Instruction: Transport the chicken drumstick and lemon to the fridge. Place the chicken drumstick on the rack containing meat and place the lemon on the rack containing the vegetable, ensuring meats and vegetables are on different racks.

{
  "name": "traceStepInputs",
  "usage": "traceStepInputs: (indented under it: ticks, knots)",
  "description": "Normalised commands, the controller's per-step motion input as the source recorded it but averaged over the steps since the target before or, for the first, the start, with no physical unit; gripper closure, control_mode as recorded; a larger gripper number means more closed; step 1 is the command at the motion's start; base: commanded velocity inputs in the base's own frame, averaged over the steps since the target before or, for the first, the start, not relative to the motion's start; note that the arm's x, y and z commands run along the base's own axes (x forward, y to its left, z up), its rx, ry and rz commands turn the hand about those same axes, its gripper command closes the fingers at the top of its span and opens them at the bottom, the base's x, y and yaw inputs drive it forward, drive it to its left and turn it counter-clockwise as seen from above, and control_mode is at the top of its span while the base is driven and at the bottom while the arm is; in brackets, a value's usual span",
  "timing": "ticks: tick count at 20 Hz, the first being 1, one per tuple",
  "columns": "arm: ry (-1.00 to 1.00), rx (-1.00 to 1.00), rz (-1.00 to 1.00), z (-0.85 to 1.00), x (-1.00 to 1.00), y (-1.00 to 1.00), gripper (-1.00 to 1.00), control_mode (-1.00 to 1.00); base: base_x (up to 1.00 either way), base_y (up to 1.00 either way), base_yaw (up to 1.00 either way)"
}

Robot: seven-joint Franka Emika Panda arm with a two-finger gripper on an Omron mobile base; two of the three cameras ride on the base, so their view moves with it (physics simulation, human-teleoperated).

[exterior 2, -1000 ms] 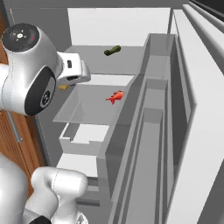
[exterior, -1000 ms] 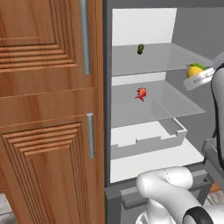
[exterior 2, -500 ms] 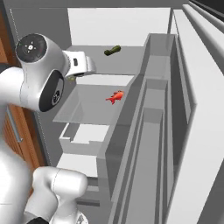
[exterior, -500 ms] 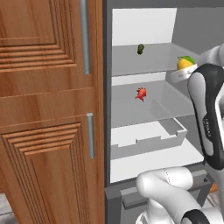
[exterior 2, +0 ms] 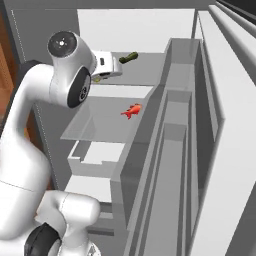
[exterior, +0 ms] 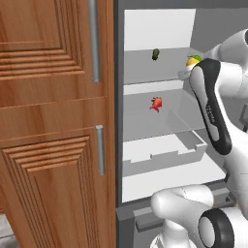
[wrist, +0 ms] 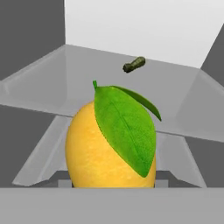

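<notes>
The lemon [wrist: 109, 148], bright yellow with a broad green leaf, is pinched in the gripper [exterior 2: 106, 70] at the front edge of the fridge's [exterior: 160, 29] upper pale grey shelf [wrist: 78, 83]. Farther back on that shelf lies a dark green vegetable [wrist: 134, 64]; a red meat chunk [exterior: 156, 103] sits on the shelf below, beside a wooden cabinet [exterior: 53, 121].

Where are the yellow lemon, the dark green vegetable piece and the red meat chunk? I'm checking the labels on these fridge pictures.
Yellow lemon with green leaf [wrist: 94, 157]: hand view, on its yellow skin.
Dark green oblong vegetable piece [exterior: 156, 54]: left base view, its middle.
Bright red meat chunk [exterior 2: 131, 111]: right base view, its centre.
</notes>
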Motion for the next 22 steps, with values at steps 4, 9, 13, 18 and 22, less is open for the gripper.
traceStepInputs:
  ticks: [4,9,13,18,22]
  knots:
    - [0.0,0.0,-0.01,0.0,0.65,-0.23,1.0,-1.0,0.0,0.0,0.0]
    - [-0.06,0.0,-0.01,-0.03,0.43,-0.2,1.0,-1.0,0.0,0.0,0.0]
    - [-0.18,0.0,0.0,-0.15,0.27,-0.04,1.0,-1.0,0.0,0.0,0.0]
    - [-0.03,0.0,-0.01,-0.12,0.33,0.0,1.0,-1.0,0.0,0.0,0.0]
    - [0.11,0.0,-0.01,-0.19,0.33,0.0,1.0,-1.0,0.0,0.0,0.0]
